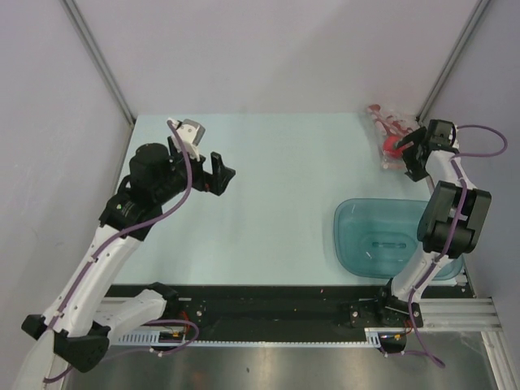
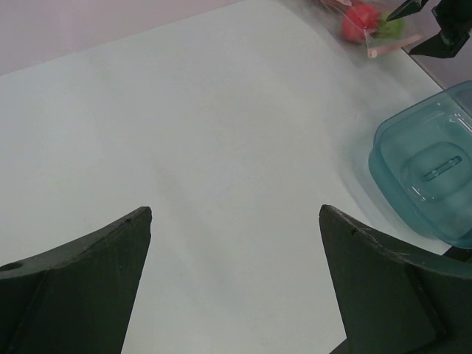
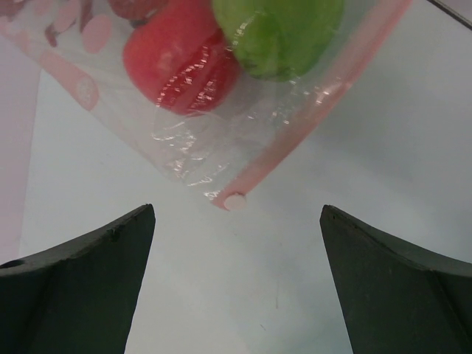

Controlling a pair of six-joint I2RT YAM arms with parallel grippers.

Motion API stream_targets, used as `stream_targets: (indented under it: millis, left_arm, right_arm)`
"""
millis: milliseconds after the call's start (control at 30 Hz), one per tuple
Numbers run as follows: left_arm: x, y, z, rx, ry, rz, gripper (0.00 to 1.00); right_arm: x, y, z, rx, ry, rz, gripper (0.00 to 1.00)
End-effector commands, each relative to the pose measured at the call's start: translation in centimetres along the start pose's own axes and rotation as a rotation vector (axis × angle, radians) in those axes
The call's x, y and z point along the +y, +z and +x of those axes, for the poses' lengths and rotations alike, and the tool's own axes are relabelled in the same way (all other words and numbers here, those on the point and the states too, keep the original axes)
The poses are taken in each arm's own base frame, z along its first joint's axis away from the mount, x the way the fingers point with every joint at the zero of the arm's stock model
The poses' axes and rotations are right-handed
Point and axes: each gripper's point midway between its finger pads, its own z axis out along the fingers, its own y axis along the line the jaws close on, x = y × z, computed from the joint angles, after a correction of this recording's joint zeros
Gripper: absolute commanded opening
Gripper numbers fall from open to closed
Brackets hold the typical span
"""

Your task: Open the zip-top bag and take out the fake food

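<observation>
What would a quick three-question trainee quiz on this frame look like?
1. Fill in: the translucent teal-blue plastic tray sits in front of the robot's ____ arm.
2. True or false: the right tool is shut on the small clear crinkly zip-top bag.
3. Where are the round red toy fruit and the lime-green toy fruit?
A. Loose on the table
B. Inside the bag
C. In the tray

Key
1. Right.
2. False: its jaws stand open, with the bag's corner just ahead of them and not gripped.
3. B.
</observation>
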Motion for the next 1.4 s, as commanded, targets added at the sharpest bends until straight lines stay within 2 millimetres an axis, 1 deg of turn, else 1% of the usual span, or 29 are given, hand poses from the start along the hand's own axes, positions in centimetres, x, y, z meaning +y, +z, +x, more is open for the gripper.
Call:
stream_targets:
  millis: [0, 33, 67, 100, 267, 300, 400, 467, 633, 667, 700, 767, 867, 900, 967, 1000, 1033, 1067, 1133, 1167, 1200, 1233, 1267, 1300, 1367]
  left_arm:
    - [-0.9, 0.7, -2.1, -0.028, 0.056, 0.041, 1.00]
    - [-1.0, 1.2, -1.8, -0.015, 0.058, 0.048, 0.99]
    - [-1.0, 1.3, -1.9, -0.013, 0.058, 0.051, 1.00]
    - [-1.0, 1.5, -1.8, -0.009, 0.056, 0.050, 1.00]
    - [-1.2, 2.2, -1.5, 0.009, 0.046, 0.061, 1.00]
    - [-1.3, 2.3, -1.5, 0.010, 0.045, 0.066, 1.00]
    - [-1.3, 2.5, -1.5, 0.013, 0.046, 0.072, 1.00]
    - [-1.3, 2.7, -1.5, 0.020, 0.049, 0.069, 1.00]
    - [-1.3, 2.7, -1.6, 0.024, 0.047, 0.072, 1.00]
    - [-1.4, 2.8, -1.6, 0.026, 0.046, 0.078, 1.00]
    - [-1.5, 2.9, -1.5, 0.029, 0.042, 0.082, 1.00]
    - [-1.8, 2.9, -1.4, 0.034, 0.031, 0.096, 1.00]
    - [-2.1, 3.0, -1.3, 0.044, 0.012, 0.115, 1.00]
    - [-2.3, 3.0, -1.3, 0.045, 0.004, 0.121, 1.00]
    - [-2.5, 3.0, -0.7, 0.068, -0.005, 0.135, 0.99]
    - [-2.6, 3.1, -0.4, 0.080, -0.011, 0.140, 0.99]
    - [-2.7, 3.2, -0.1, 0.094, -0.017, 0.144, 1.00]
    - [-2.9, 3.3, 0.2, 0.108, -0.022, 0.159, 0.99]
    - [-3.2, 3.4, 0.7, 0.136, -0.036, 0.173, 0.98]
    - [-3.3, 3.6, 0.9, 0.146, -0.040, 0.182, 0.97]
    - [-3.5, 3.5, 1.0, 0.153, -0.045, 0.189, 0.97]
    - [-3.5, 3.6, 1.2, 0.160, -0.049, 0.193, 0.96]
    - [-3.6, 3.6, 1.3, 0.161, -0.054, 0.194, 0.96]
    - [-3.7, 3.5, 1.4, 0.161, -0.066, 0.196, 0.96]
    - [-3.8, 3.6, 1.8, 0.160, -0.081, 0.206, 0.96]
  right_arm:
    - [2.9, 1.8, -0.8, -0.027, -0.037, -0.180, 0.99]
    - [3.0, 2.1, -0.3, -0.007, -0.034, -0.207, 0.99]
    - [3.0, 2.5, -0.2, -0.004, -0.028, -0.209, 0.99]
    - [2.7, 3.2, 0.1, 0.005, -0.022, -0.200, 0.99]
    - [2.6, 4.4, -0.1, -0.019, -0.013, -0.236, 0.99]
    - [2.4, 4.8, 0.3, -0.008, -0.007, -0.234, 0.99]
    - [2.2, 5.4, 0.6, -0.001, 0.019, -0.252, 0.98]
    - [2.5, 5.7, 0.3, -0.030, 0.012, -0.286, 0.98]
    - [2.9, 6.4, 0.6, -0.027, 0.007, -0.341, 0.87]
    - [2.9, 6.4, 0.6, -0.032, 0.006, -0.347, 0.84]
    - [2.7, 6.5, 0.9, -0.028, 0.011, -0.348, 0.76]
    - [2.9, 6.2, 0.6, -0.046, 0.016, -0.367, 0.71]
    - [3.2, 6.0, 0.7, -0.050, 0.021, -0.403, 0.60]
    - [3.3, 5.9, 0.9, -0.046, 0.019, -0.409, 0.52]
    - [3.4, 6.0, 0.9, -0.039, 0.016, -0.413, 0.42]
    - [3.4, 5.9, 1.0, -0.031, 0.019, -0.416, 0.31]
    - [3.5, 5.8, 1.1, -0.022, 0.025, -0.419, 0.26]
    - [3.7, 5.6, 1.1, -0.014, 0.026, -0.427, 0.19]
    - [4.2, 5.1, 1.2, 0.002, 0.017, -0.432, 0.12]
    - [4.9, 4.7, 0.8, -0.001, 0.002, -0.447, 0.08]
    - [5.6, 4.3, 1.2, 0.014, -0.018, -0.461, 0.01]
    - [5.9, 3.9, 1.7, 0.035, -0.033, -0.458, 0.00]
    - [7.0, 3.3, 1.7, 0.044, -0.061, -0.481, 0.00]
    - [7.9, 2.9, 3.0, 0.072, -0.083, -0.493, 0.00]
    - [9.1, 1.5, 4.5, 0.107, -0.103, -0.510, 0.00]
